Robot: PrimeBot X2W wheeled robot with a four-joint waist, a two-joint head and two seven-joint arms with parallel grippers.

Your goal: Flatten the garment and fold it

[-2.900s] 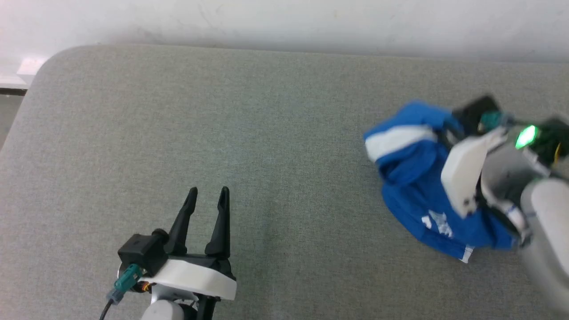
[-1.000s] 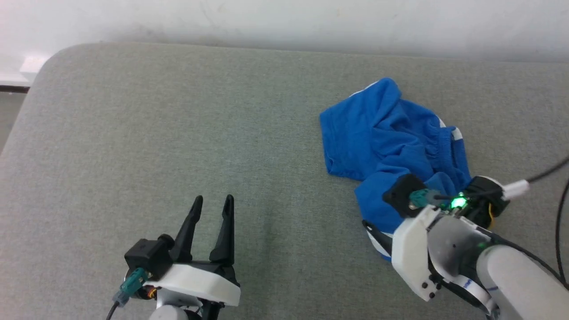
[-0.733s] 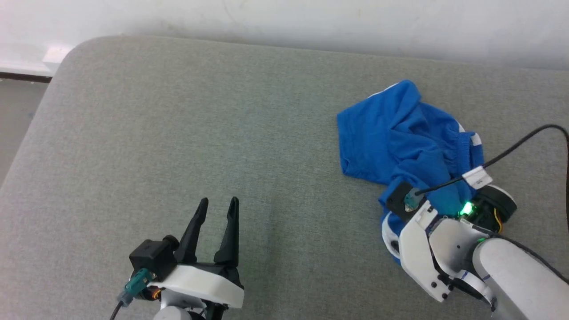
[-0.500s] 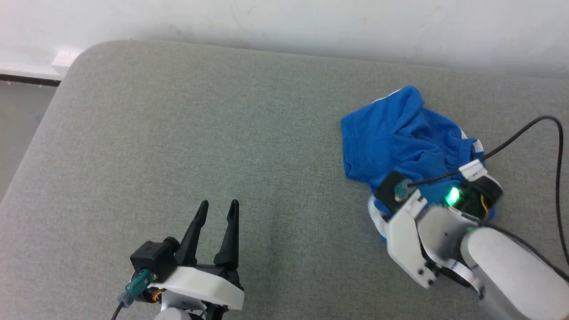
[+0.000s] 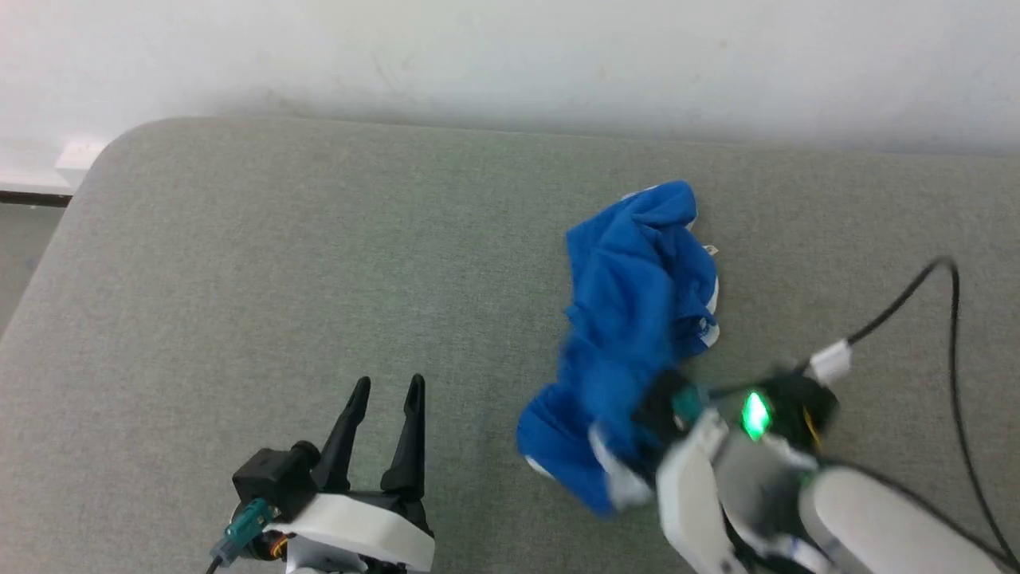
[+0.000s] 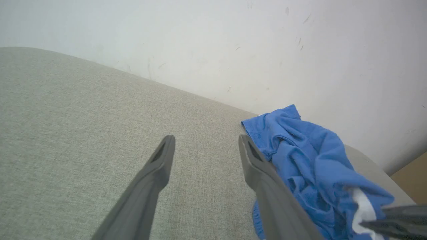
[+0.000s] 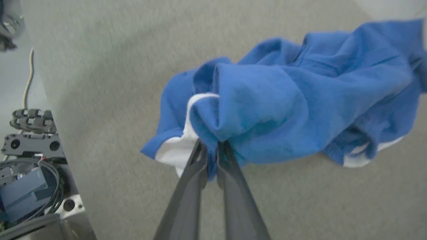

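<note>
Right wrist view: the right gripper point(image 7: 210, 148) has its two fingers pinched almost together on a fold of the garment point(image 7: 283, 100), at a spot where blue cloth meets a white stripe. The bunch hangs from that pinch, while the rest of it trails onto the grey cushion point(image 7: 100, 66).

Left wrist view: the left gripper point(image 6: 205, 139) is low over the cushion's near part with its fingers spread wide and nothing between them. The garment lies crumpled on the cushion past its right finger, reaching toward the cushion's far edge.

Head view: the right forearm comes in over the cushion's near edge, blurred, with the wrist turned toward the cushion's middle. The left arm sits at the near edge, fingers pointing toward the far edge. Half a second ago the garment was a broad heap in the cushion's right half. Now it is drawn into a long narrow strand running from the far part down toward the near edge, closer to the cushion's middle, and the right wrist has shifted the same way.
</note>
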